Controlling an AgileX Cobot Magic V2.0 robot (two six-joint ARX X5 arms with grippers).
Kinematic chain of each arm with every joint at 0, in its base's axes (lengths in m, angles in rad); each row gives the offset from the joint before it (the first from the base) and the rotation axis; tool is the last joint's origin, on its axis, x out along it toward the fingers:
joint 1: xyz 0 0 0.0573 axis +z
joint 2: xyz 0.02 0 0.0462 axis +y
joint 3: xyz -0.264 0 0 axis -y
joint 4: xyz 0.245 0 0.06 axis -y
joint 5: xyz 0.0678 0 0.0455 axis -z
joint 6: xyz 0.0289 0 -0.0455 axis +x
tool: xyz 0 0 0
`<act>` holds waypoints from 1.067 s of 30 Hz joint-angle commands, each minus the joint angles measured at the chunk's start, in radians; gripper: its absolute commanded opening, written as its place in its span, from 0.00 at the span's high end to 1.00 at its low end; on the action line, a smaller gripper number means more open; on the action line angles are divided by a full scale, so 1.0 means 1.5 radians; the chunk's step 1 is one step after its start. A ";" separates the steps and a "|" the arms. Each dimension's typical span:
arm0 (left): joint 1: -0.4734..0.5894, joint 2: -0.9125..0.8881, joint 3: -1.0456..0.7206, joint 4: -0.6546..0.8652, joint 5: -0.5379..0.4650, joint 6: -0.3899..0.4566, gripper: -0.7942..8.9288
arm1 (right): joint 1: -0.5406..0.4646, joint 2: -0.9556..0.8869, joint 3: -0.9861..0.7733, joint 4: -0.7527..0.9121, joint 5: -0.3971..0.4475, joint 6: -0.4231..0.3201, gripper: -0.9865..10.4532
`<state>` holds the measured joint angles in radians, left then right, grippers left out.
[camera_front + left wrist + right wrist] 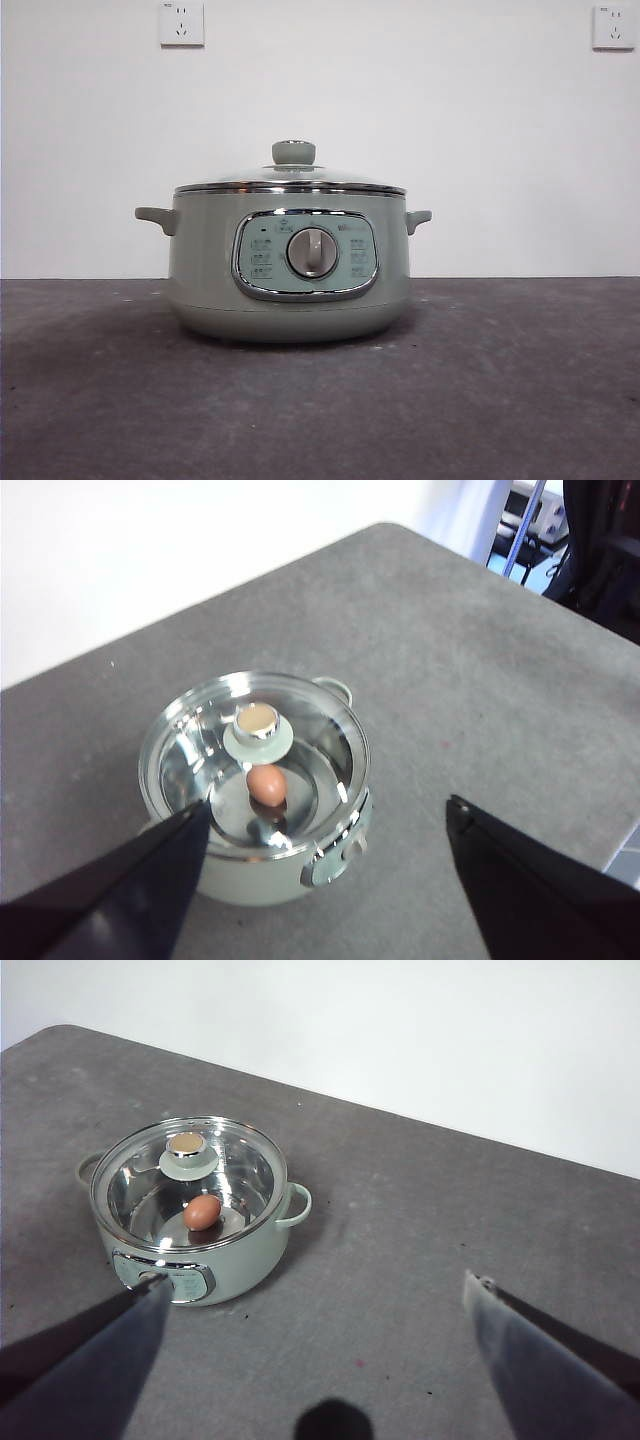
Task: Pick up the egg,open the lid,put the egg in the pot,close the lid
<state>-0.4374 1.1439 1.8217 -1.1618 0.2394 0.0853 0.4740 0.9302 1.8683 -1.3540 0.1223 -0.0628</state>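
The egg lies on the shiny floor inside the pot, seen through the lid, which sits closed and level on the pot's rim with its green knob upright in the middle. Judged from how things lie, the task looks finished.

Both tools are released, jaws spread wide and holding nothing. The left tool hangs above the counter with the pot ahead of it, nearer its left jaw; the right tool is well apart from the pot, which lies ahead and off toward its left jaw. Neither arm shows in the front view.

What could go wrong from here is small. The egg rests loose on a smooth metal floor, so any knock to the pot from an arm swinging past would set it rolling into the wall, and a hard enough knock might crack it. The lid appears only to rest on the rim, so a brush against the knob would likely shift it or tip it off. The left tool, being nearer, is the likelier culprit.

On the control panel small print surrounds the dial, but it is too fine to read. No brand can be made out. Two wall sockets sit high behind.
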 commanded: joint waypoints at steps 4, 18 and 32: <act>0.001 0.003 0.001 -0.020 0.002 -0.004 0.94 | 0.002 -0.002 -0.005 -0.017 -0.002 0.004 0.93; 0.001 0.003 0.001 -0.018 0.002 -0.004 0.92 | 0.002 0.001 -0.005 -0.017 -0.001 0.044 0.91; 0.001 0.004 0.001 -0.015 0.002 -0.004 0.92 | 0.002 0.045 -0.005 -0.017 0.031 0.044 0.91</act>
<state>-0.4374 1.1500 1.8214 -1.1919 0.2390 0.0822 0.4759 0.9924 1.8679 -1.3540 0.1619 -0.0071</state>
